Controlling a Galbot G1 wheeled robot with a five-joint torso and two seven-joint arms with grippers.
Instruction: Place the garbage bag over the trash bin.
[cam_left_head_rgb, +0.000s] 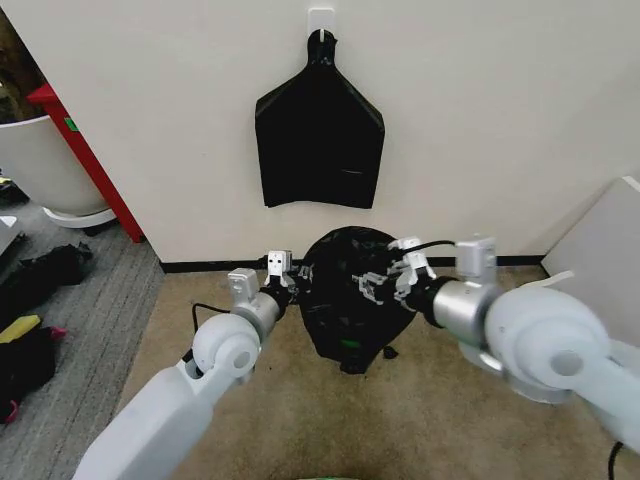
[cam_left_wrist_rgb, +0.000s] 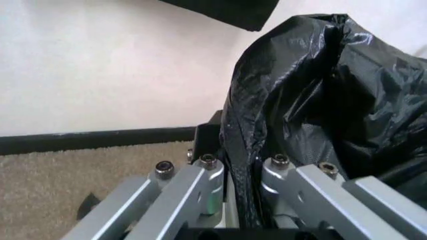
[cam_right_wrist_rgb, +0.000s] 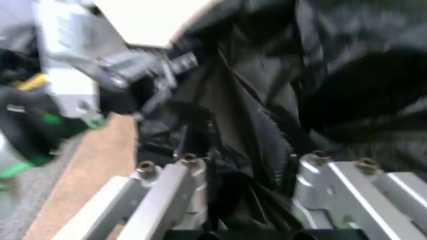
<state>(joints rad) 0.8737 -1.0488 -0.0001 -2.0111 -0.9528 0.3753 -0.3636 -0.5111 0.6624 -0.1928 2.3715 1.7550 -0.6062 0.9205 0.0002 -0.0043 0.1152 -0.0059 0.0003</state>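
Observation:
The garbage bag (cam_left_head_rgb: 350, 290), glossy black and crinkled, hangs stretched between my two grippers just in front of the wall, narrowing toward the carpet. My left gripper (cam_left_head_rgb: 290, 272) is at the bag's left edge and my right gripper (cam_left_head_rgb: 385, 275) is at its upper right edge. In the left wrist view a fold of the garbage bag (cam_left_wrist_rgb: 300, 100) runs down between the fingers of the left gripper (cam_left_wrist_rgb: 243, 167), which is shut on it. In the right wrist view the right gripper (cam_right_wrist_rgb: 250, 165) is closing on bunched plastic of the garbage bag (cam_right_wrist_rgb: 267, 90), with the left gripper (cam_right_wrist_rgb: 133, 70) beyond. The trash bin is hidden.
A flat bunch of black bags (cam_left_head_rgb: 320, 140) hangs from a wall hook above. A large white planter pot (cam_left_head_rgb: 40, 165) and a red post (cam_left_head_rgb: 90, 160) stand at the left, with dark items (cam_left_head_rgb: 40, 270) on the grey floor. A white panel (cam_left_head_rgb: 600, 240) leans at the right.

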